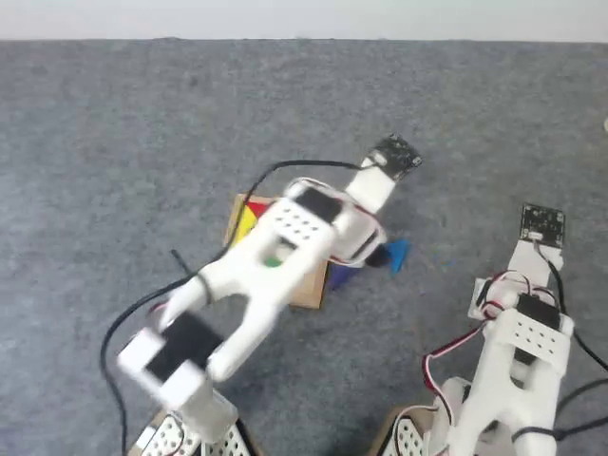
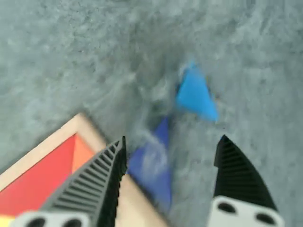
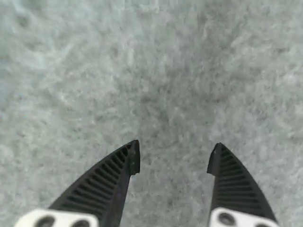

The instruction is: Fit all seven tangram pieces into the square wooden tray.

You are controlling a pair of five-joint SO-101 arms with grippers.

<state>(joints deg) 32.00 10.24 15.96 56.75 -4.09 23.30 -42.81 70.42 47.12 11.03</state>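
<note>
Square wooden tray [image 2: 93, 131] sits mid-table, mostly covered in the high view by the left arm [image 1: 271, 271] lying across it. Red piece [image 2: 40, 177], orange piece [image 2: 83, 152] and a yellow piece [image 1: 245, 224] lie inside the tray. Dark blue piece [image 2: 152, 170] lies along the tray's outer edge; cannot tell whether it overlaps the rim. Light blue triangle [image 2: 195, 94] lies on the grey table [image 1: 114, 142] just beyond it, apart from the tray. Left end effector [image 2: 173, 139] is spread wide and holds nothing, hanging over the dark blue piece. Right end effector [image 3: 176, 143] is spread wide and holds nothing, over bare table well to the side. Black cable [image 1: 142, 309] trails along the left arm. Small circuit board [image 1: 541, 223] on the right wrist; its print is too small to read.
</note>
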